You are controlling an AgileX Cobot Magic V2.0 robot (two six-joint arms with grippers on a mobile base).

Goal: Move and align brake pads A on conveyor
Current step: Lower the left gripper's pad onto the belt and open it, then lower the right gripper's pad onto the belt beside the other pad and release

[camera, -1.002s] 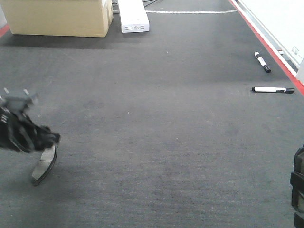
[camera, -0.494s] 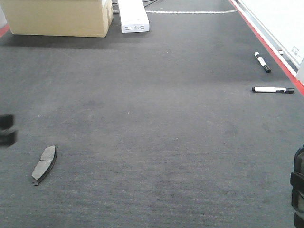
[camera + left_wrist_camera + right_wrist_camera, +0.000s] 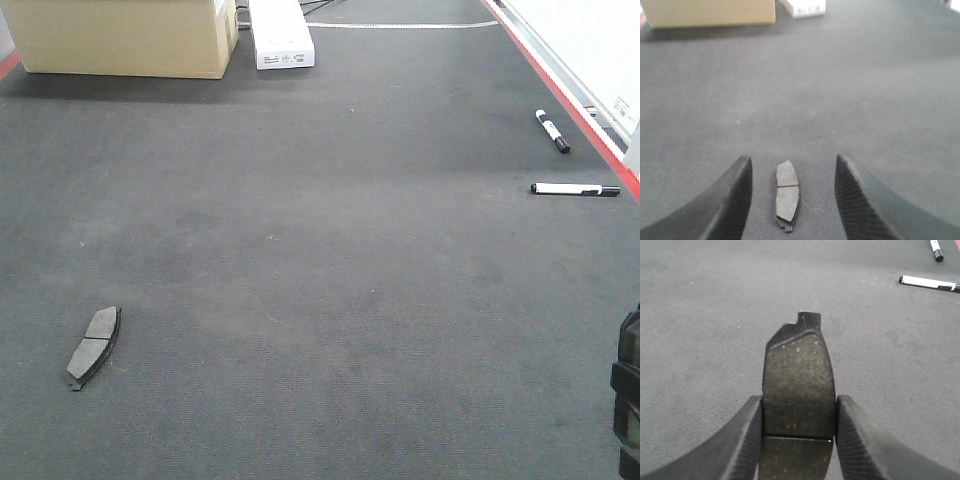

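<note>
One brake pad A (image 3: 93,347) lies flat on the dark grey conveyor (image 3: 350,250) at the lower left, its grooved grey face up. In the left wrist view this pad (image 3: 787,195) rests on the belt below my left gripper (image 3: 792,159), which is open and clear of it. My right gripper (image 3: 799,399) is shut on a second brake pad A (image 3: 798,365). The pad sticks out forward above the belt, with its notched end farthest from me. Only a dark part of the right arm (image 3: 629,400) shows at the lower right edge of the front view.
A cardboard box (image 3: 125,38) and a white box (image 3: 280,35) stand at the far end of the belt. Two black-and-white markers (image 3: 552,131) (image 3: 574,189) lie near the red right edge (image 3: 560,90).
My left gripper let go of the pad at the lower left and drew back out of the front view to the left. The pad stays flat on the belt. The right arm has not moved.
</note>
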